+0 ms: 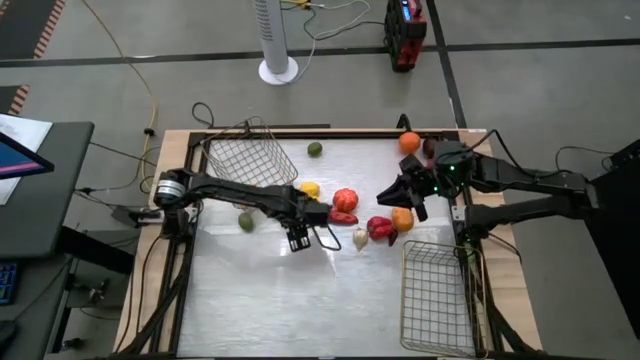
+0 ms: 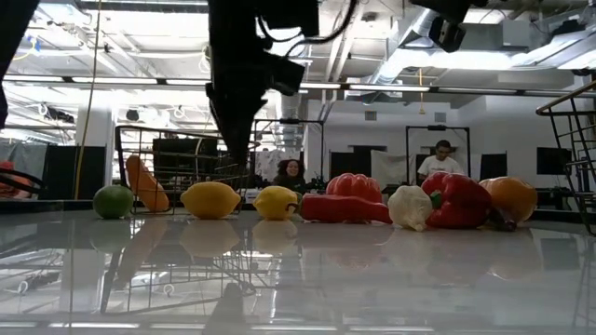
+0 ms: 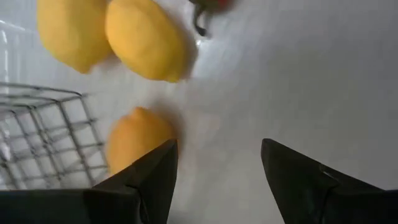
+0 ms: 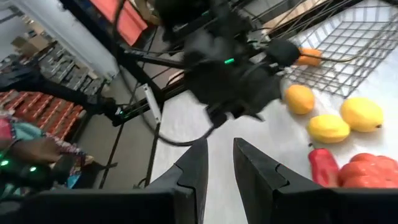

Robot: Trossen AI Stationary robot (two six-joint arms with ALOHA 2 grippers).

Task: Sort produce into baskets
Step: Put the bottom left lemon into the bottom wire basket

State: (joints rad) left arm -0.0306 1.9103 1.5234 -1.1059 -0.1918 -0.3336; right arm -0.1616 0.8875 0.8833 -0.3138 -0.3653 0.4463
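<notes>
The left gripper (image 1: 299,240) hangs over the middle of the table (image 1: 250,300), just in front of the pile of toy food. Its two dark fingers (image 3: 149,180) are spread apart with only bare table between them — it holds nothing. Close by it are the yellow lemons (image 3: 146,37), and three of them show in the left wrist view.

The right gripper (image 1: 388,197) hangs on the other side of the pile. Its fingers (image 4: 193,168) are nearly together, with just a thin gap, and nothing is in them.

The food sits in a row across the middle of the table — a tomato (image 1: 345,199), a red pepper (image 1: 380,229), white garlic (image 1: 360,239) and an orange (image 1: 402,219). One lime (image 1: 246,221) lies near the left arm, and another lime (image 1: 314,149) lies near the far edge. Another orange (image 1: 409,142) sits by the far right corner.

One basket (image 1: 245,160) is at the far left, tipped on its side, with a carrot (image 2: 147,184) by it. The other basket (image 1: 435,295) is at the near right.
</notes>
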